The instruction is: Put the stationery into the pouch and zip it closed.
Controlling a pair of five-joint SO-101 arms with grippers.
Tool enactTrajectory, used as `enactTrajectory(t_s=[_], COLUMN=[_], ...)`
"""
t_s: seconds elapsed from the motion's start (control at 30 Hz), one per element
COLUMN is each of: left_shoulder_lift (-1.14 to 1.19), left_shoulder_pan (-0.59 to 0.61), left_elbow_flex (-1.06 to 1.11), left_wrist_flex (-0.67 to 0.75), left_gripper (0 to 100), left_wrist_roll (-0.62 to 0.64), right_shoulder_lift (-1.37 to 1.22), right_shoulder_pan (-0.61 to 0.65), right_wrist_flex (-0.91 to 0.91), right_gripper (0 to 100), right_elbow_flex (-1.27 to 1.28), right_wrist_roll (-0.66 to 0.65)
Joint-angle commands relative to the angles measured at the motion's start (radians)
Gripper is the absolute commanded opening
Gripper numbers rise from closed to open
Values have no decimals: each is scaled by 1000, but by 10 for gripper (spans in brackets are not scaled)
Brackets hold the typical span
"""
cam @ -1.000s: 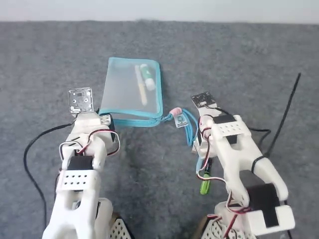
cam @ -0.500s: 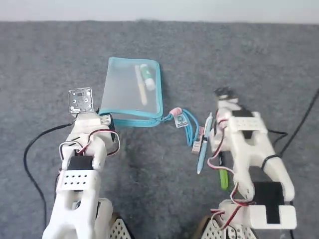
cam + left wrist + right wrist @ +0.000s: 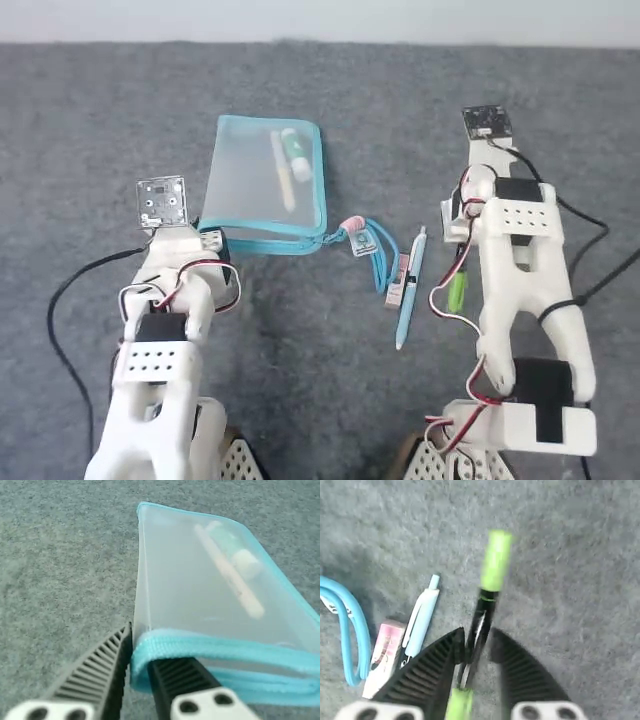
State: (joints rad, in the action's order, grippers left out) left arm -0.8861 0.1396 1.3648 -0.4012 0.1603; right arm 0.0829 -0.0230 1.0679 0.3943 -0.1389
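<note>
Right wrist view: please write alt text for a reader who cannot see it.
The right end effector grips a black marker with green ends over a grey mat. Beside it lie a light blue pen, a pink eraser and a loop of blue strap.

Setting: we log a robotics test bench. Evidence we note: grey felt mat (image 3: 100, 120) covering the table; plain pale wall (image 3: 320, 20) along the far edge; left arm (image 3: 165, 320) and right arm (image 3: 520, 270) in white plastic, wiring exposed; black cable (image 3: 58, 300) trailing near left.
</note>
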Motion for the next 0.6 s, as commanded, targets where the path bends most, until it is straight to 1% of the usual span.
enactTrajectory(t_s=[0.0, 0.17, 0.27, 0.33, 0.47, 0.57], left_shoulder_lift=[-9, -9, -9, -9, -9, -9], left_shoulder_pan=[-2, -2, -2, -2, -2, -2], left_elbow_flex=[-27, -27, -27, -27, -27, -27], left_wrist_flex=[20, 20, 20, 20, 21, 21], left_gripper=[13, 13, 13, 13, 13, 13], left_wrist_roll=[5, 5, 5, 5, 5, 5], right_shoulder_lift=[18, 28, 45, 73, 139, 150], right_shoulder_pan=[4, 13, 13, 13, 13, 12], right_wrist_flex=[15, 56, 67, 36, -77, -127], right_gripper=[191, 162, 154, 153, 134, 136], right_elbow_flex=[-58, -26, 52, 124, 272, 316], right_wrist_roll=[-9, -32, -29, -25, 43, 46])
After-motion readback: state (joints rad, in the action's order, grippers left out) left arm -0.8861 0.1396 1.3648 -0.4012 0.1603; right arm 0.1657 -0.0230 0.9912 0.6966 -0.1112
